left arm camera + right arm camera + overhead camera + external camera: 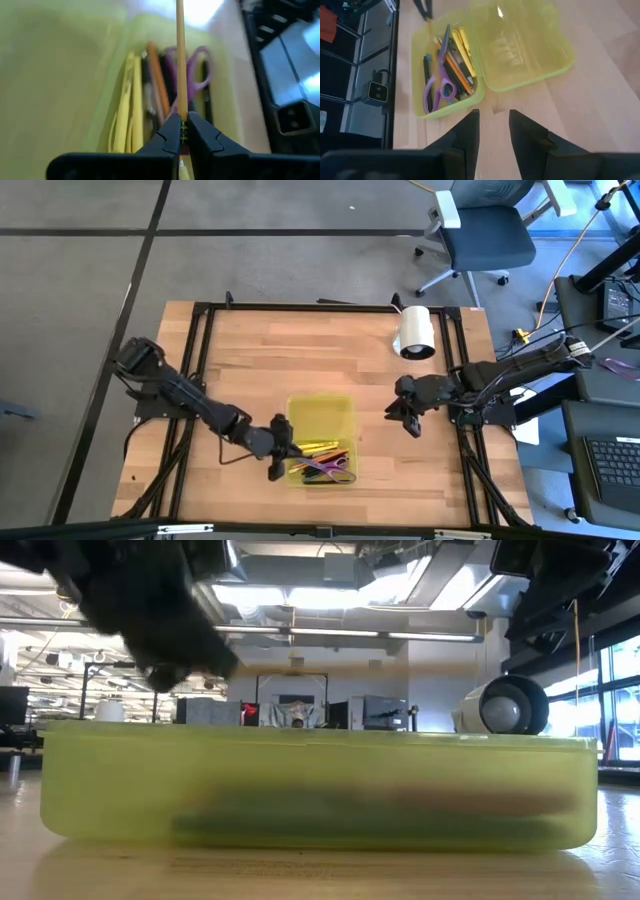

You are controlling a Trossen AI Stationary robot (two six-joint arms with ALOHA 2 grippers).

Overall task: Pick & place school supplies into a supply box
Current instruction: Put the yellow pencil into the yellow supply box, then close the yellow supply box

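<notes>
Left gripper (pixel 181 134) clenched on a wood-coloured pencil (pixel 180 60), held near its end between the two dark fingers, the shaft running out over the filled half of the supply box (pixel 320 442); in the high view this gripper (pixel 280 448) sits at the box's left edge, near the desk's front. Box: translucent yellow-green plastic, two hinged halves lying open flat on the wooden desk (pixel 250 350). Far half looks bare. Near half holds the school supplies packed side by side: yellow pens (pixel 131 95), an orange one (pixel 157 82), dark ones, and purple-handled scissors (pixel 197 67) against one wall, their loops toward the box's end. Right wrist view gives the same lot: scissors (pixel 437 92), yellow and orange pens (pixel 461 60) in the narrower half. From desk level the box wall (pixel 320 790) reads as a low cloudy green band with dark shapes blurred inside. Right gripper (pixel 410 418) hangs right of the box, well apart from it, fingers (pixel 462 137) parted and holding nothing. White cylindrical lamp head is toward the desk's far right.
</notes>
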